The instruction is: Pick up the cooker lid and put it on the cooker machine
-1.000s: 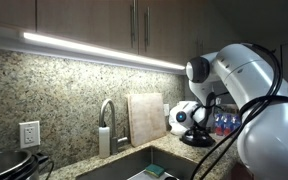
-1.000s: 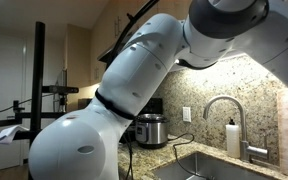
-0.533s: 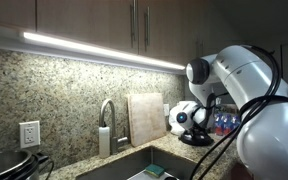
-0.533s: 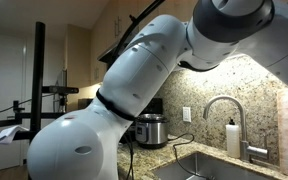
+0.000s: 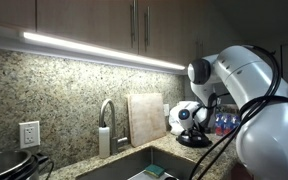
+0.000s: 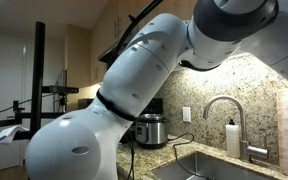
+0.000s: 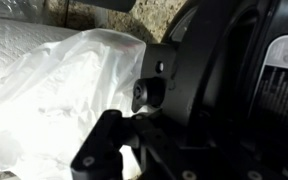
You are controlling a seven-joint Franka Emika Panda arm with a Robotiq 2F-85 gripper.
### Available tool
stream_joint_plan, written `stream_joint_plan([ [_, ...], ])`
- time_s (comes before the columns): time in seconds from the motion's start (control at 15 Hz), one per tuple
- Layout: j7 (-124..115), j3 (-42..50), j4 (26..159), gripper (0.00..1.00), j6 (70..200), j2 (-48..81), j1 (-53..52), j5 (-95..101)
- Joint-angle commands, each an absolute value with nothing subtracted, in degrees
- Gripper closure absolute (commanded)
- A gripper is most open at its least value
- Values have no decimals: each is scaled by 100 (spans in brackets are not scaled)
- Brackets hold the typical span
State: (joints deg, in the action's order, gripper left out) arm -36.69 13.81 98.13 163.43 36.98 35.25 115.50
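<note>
The cooker lid (image 5: 195, 141) is a dark, flat disc on the counter to the right of the sink in an exterior view. My gripper (image 5: 191, 131) hangs right over it, jaws drawn together at its top; the contact itself is hidden by the wrist. In the wrist view my gripper (image 7: 134, 125) is a dark mass, with one black finger (image 7: 103, 151) showing against white plastic. The cooker machine (image 5: 6, 165) stands at the far end of the counter past the sink. In the opposite exterior view the cooker machine (image 6: 149, 130) shows a shiny rim.
A steel faucet (image 5: 107, 118) and a pale cutting board (image 5: 144, 118) stand behind the sink (image 5: 134, 168). A wall outlet (image 5: 29, 133) is near the cooker. A soap bottle (image 6: 232, 138) stands by the faucet (image 6: 224, 108). A crumpled white plastic bag (image 7: 54, 90) lies beside my gripper.
The jaws have closed from wide open to shut over the lid. The arm has barely shifted in both exterior views.
</note>
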Motion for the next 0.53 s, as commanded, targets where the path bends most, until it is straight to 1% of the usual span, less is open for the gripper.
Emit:
stream_joint_plan([
  [0.0,-3618,1309,10173,100,16745,3608,3539,11192],
  [0.27,-3789,1325,10509,99,16441,3346,3409,10553],
  [0.47,-4335,1331,10903,99,16079,2964,3229,10602],
])
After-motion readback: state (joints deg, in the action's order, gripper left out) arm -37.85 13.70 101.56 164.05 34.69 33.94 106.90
